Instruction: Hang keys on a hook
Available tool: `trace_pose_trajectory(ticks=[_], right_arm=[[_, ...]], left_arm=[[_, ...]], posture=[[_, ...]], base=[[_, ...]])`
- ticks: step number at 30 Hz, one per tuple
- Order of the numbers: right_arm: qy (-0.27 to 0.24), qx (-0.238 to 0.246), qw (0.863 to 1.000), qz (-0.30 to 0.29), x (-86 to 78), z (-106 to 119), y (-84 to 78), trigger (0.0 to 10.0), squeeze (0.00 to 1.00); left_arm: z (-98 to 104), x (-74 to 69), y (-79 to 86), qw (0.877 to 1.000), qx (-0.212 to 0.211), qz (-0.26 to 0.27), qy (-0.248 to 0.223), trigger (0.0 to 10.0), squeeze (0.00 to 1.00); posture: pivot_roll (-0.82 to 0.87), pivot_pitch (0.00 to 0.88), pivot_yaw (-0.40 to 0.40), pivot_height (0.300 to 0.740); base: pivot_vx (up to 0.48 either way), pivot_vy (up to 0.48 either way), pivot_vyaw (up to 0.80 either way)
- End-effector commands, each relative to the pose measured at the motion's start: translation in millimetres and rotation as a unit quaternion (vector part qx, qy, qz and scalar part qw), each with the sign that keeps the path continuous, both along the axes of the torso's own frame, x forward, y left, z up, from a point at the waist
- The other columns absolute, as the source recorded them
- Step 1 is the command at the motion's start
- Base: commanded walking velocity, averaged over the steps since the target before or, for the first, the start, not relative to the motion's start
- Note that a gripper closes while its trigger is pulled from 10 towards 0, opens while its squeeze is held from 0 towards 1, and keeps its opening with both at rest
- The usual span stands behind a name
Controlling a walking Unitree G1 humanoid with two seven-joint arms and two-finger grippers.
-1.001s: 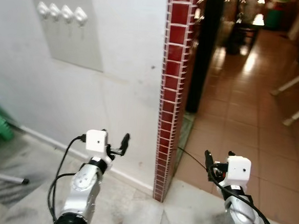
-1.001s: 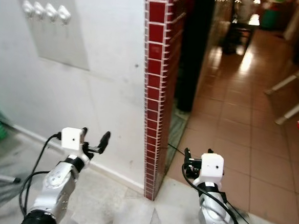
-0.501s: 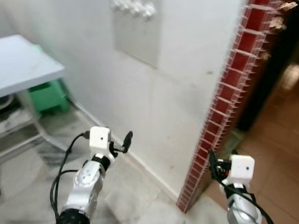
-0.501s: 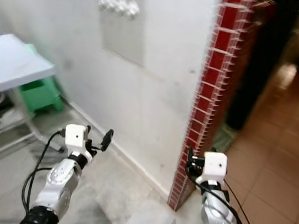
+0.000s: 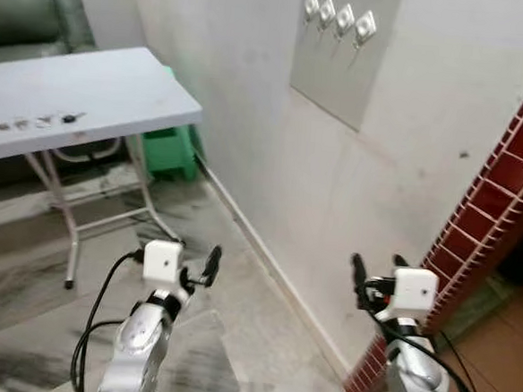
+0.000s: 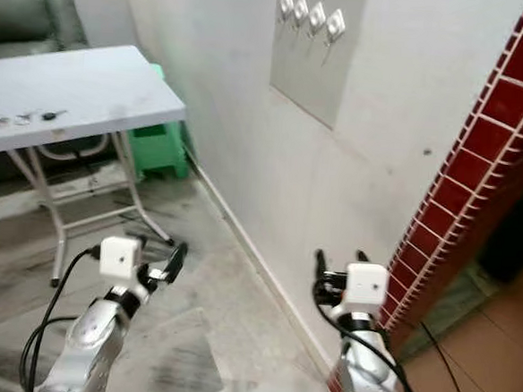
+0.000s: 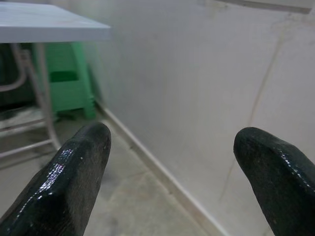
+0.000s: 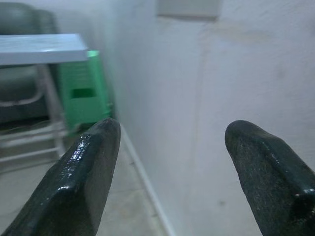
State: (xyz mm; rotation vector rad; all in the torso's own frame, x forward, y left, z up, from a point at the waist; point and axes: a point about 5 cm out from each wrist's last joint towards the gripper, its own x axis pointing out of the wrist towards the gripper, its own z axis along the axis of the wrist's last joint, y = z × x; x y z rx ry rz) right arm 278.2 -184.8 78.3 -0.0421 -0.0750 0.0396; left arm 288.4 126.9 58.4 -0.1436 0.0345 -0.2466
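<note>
I see a white desk point(image 5: 116, 96) on my left, standing on thin metal legs. A few small dark things lie in a row near its front edge. These look like the keys point(image 5: 69, 118), but they are too small for me to be sure. They are well apart from both of my hands.

On the white wall there is a grey board point(image 5: 342, 72). Four small white hooks point(image 5: 339, 17) sit in a row along the top of it. The hooks are high up, well above my hands.

My left hand point(image 5: 198, 268) is low in front of me, over the marble floor point(image 5: 234, 338). Its two black fingers point(image 7: 74, 182) are spread wide and hold nothing. Between them I see the wall and a green stool point(image 7: 64, 78) under the desk.

My right hand point(image 5: 373, 271) is up near the wall, just beside a red brick post point(image 5: 503, 213). Its fingers point(image 8: 86, 172) are spread wide too, with nothing between them. Past them I see the wall, the green stool and the edge of the desk.

A dark green sofa point(image 5: 32, 14) stands behind the desk in the far corner. The green stool sits against the wall, tucked under the desk's near end.
</note>
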Motion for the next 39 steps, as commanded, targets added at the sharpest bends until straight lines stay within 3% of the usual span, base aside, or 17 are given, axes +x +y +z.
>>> trace_pose_trajectory(ticks=[1, 14, 35, 39], right_arm=[[0.003, -0.001, 1.0, -0.002, -2.4, 0, -1.1, 10.0, 0.0], [0.007, -0.005, 1.0, 0.01, -1.3, 3, 1.1, 10.0, 0.0], [0.01, -0.005, 1.0, 0.017, -1.2, 4, 0.5, 10.0, 0.0], [0.005, 0.025, 1.0, 0.015, -1.8, 5, -1.0, 10.0, 0.0]], left_arm=[[4, -1.6, -7.9, 1.0, 0.009, -0.019, -0.008, 10.0, 0.0], [25, 17.7, 2.0, 1.0, -0.014, 0.009, -0.023, 10.0, 0.0], [27, 20.1, 7.6, 1.0, -0.012, 0.015, -0.019, 10.0, 0.0], [28, 19.6, 6.6, 1.0, -0.009, 0.012, -0.023, 10.0, 0.0]], posture=[[-0.05, 0.0, 0.025, 0.74], [-0.05, 0.0, 0.01, 0.74], [-0.04, 0.0, 0.009, 0.74], [-0.04, 0.0, 0.011, 0.74]], base=[[0.0, 0.0, 0.8], [0.0, 0.0, 0.8], [0.0, 0.0, 0.8], [0.0, 0.0, 0.0]])
